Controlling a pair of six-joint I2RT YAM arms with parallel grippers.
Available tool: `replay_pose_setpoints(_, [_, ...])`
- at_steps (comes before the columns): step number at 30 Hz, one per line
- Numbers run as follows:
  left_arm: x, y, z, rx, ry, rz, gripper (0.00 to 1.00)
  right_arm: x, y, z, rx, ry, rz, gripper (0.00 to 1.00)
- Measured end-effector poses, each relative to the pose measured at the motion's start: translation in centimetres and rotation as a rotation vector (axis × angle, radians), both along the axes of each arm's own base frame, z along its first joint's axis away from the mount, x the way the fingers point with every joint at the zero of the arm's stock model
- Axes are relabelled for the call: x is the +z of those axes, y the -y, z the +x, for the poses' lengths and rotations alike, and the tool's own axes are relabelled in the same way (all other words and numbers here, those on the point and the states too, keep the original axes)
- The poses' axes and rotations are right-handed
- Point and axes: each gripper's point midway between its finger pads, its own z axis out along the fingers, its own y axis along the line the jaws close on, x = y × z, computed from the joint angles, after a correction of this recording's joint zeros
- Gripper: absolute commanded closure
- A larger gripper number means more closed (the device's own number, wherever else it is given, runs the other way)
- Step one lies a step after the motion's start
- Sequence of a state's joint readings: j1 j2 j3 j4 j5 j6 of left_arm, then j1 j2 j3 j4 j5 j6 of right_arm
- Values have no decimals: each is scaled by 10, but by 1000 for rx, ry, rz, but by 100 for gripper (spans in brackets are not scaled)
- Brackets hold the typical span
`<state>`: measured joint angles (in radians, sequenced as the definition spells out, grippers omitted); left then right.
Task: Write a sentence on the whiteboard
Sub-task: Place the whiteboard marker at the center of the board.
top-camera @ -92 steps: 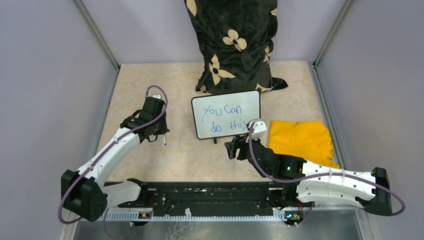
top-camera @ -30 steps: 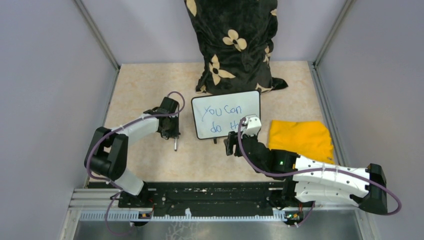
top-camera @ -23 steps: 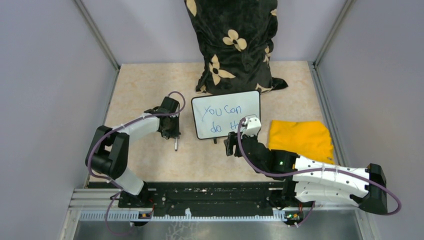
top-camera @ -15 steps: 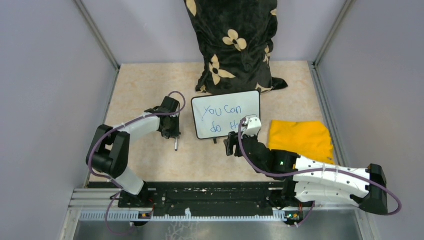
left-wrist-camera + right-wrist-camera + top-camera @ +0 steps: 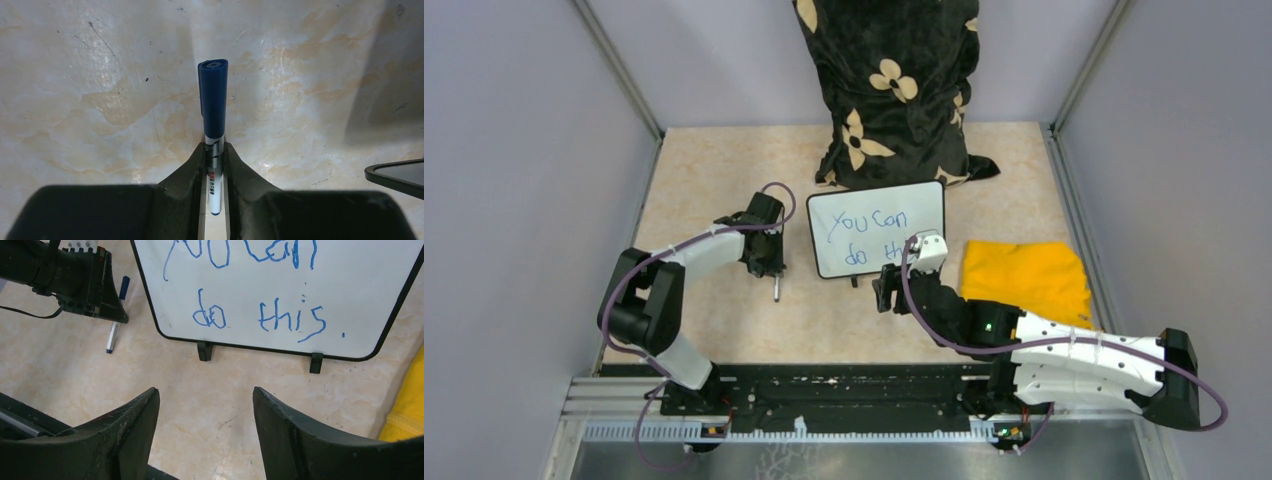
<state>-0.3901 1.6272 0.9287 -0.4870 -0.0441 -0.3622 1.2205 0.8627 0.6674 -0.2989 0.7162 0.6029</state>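
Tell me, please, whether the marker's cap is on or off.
On: the left wrist view shows the blue cap seated on the marker, just beyond the left pincer.

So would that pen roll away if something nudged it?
Not while it is held: the pen has a smooth round barrel but is pinched between the left gripper's fingers. It looks slim and plastic, so it is likely light and stiff. The left gripper holds it, which should stop any rolling.
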Motion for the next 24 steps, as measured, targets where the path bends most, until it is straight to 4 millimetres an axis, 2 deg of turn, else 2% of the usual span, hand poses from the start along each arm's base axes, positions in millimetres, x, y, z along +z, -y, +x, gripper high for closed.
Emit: replay_pose_setpoints(24, [0,0,0,0,-3,1,76,1,0,0,4,1,4,32])
